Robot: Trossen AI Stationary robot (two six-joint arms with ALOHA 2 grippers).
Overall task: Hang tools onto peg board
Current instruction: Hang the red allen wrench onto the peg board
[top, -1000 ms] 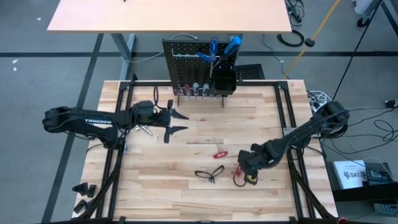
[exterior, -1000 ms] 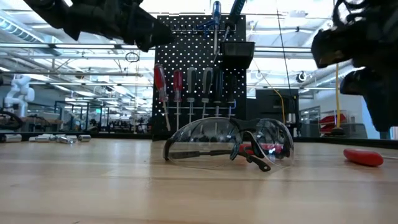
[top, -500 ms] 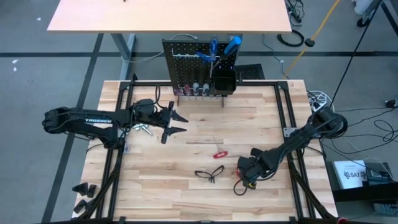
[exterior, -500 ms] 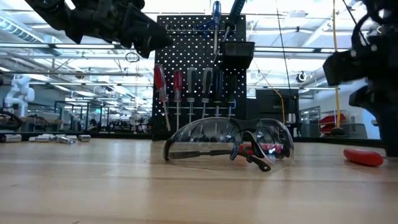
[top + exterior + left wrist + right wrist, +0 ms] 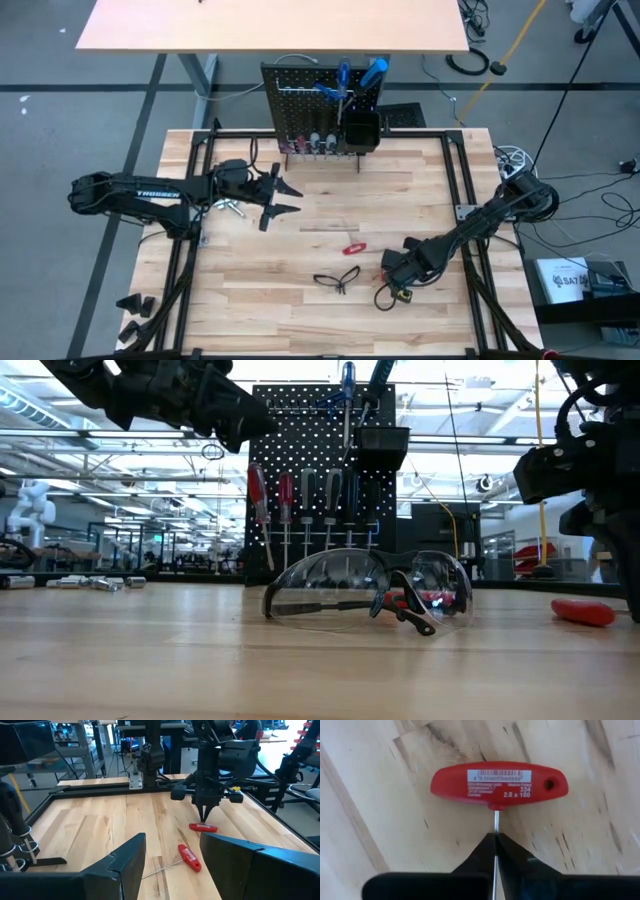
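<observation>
Right wrist view shows the red-handled hex key lying flat on the tabletop, its thin shaft now pinched between the right gripper fingers, which stood apart a second ago; lifting toward the peg board seems next, while the left gripper waits open near the board

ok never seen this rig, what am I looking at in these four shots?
Two robot arms at a wooden table, seen from overhead, from table height, and from a camera on each wrist. The right hand is shut on the thin metal shaft of a red T-handle hex key lying on the table. The left hand waits open, above the table. Also lying there: another red hex key and clear safety glasses. At the back stands the peg board, already holding screwdrivers.
</observation>
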